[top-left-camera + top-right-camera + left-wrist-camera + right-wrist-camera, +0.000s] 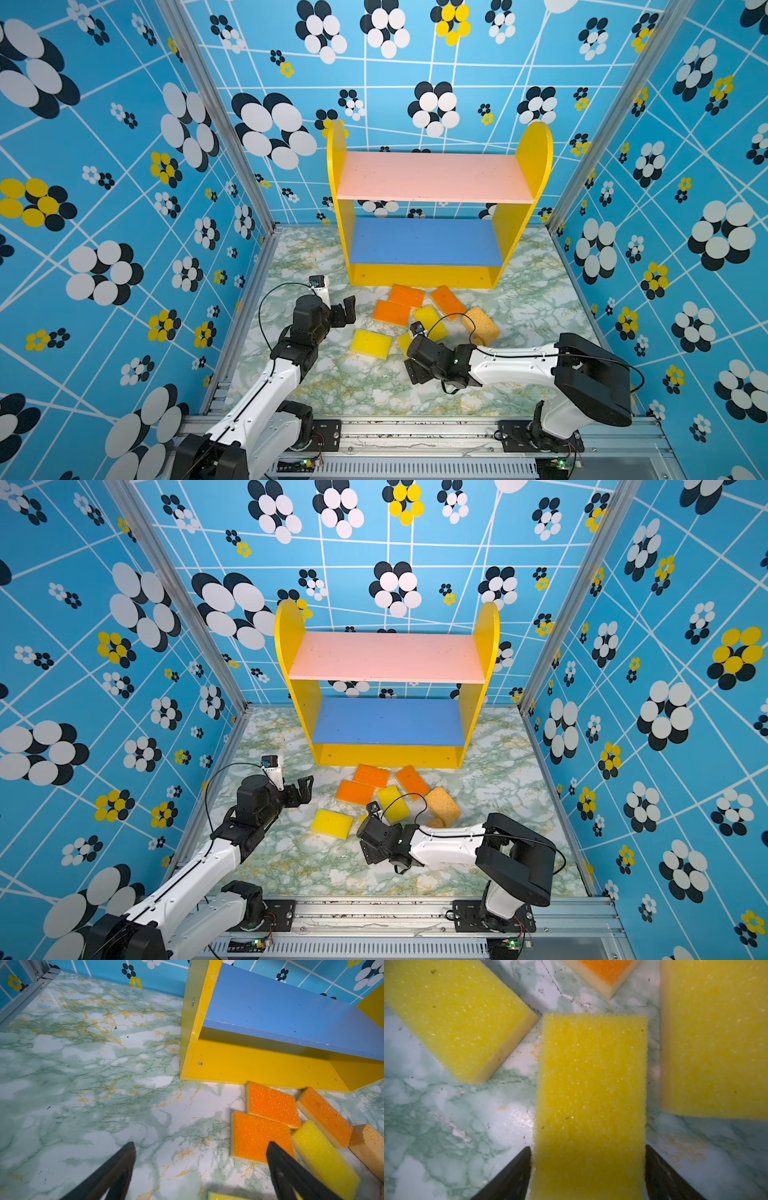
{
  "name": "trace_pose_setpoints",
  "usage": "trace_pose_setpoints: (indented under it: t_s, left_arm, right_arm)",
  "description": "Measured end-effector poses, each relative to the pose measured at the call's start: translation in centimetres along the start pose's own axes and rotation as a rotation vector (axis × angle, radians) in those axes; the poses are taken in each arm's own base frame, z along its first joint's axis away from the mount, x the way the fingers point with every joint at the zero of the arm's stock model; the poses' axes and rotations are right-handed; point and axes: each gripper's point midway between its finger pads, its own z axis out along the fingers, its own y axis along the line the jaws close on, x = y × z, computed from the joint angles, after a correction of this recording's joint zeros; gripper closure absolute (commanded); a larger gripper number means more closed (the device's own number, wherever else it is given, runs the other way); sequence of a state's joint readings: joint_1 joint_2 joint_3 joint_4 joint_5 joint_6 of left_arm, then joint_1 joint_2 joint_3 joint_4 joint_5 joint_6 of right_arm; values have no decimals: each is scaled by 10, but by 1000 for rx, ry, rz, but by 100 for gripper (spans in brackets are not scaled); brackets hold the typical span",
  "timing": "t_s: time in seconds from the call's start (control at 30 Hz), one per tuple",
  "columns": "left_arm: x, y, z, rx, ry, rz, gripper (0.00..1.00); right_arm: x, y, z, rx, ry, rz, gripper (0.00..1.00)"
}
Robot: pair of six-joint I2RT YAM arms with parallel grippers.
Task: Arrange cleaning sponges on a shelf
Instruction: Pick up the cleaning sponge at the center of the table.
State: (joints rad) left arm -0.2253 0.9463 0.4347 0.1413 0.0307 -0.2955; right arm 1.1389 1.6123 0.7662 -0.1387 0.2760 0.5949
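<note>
Sponge (589, 1095) (yellow, grainy) seemingly still loose between right jaws.

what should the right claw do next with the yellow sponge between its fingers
Probably close the right claw on the yellow sponge, then lift: its fingers flank both long sides, no squeeze shows yet, and the shelf looks bare.

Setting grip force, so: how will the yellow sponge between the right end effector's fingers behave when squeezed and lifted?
The yellow sponge looks like open-pored foam, so it is probably light and squashy. Its rough, fuzzy surface should resist slipping. Flat and rectangular, it is unlikely to roll.
</note>
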Motion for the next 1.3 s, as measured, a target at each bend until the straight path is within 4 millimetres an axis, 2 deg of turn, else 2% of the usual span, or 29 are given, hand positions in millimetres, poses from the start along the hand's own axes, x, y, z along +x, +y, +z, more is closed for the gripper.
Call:
trace_pose_setpoints:
  t_s: [0.27,0.4,0.67,0.8,1.03,1.3]
  left_arm:
    - [0,0,0,0,0,0,1]
    - [0,0,0,0,0,0,1]
    - [0,0,0,0,0,0,1]
    - [0,0,0,0,0,0,1]
    - [0,0,0,0,0,0,1]
    - [0,0,0,0,0,0,1]
  right_arm:
    - [1,0,1,26,19,-14,18]
    - [2,-2,2,48,26,-17,27]
    - [2,-4,2,61,25,-16,34]
    - [1,-3,1,55,25,-17,43]
    - [1,-4,-10,33,15,-29,43]
    - [-7,-3,-24,7,-27,-41,43]
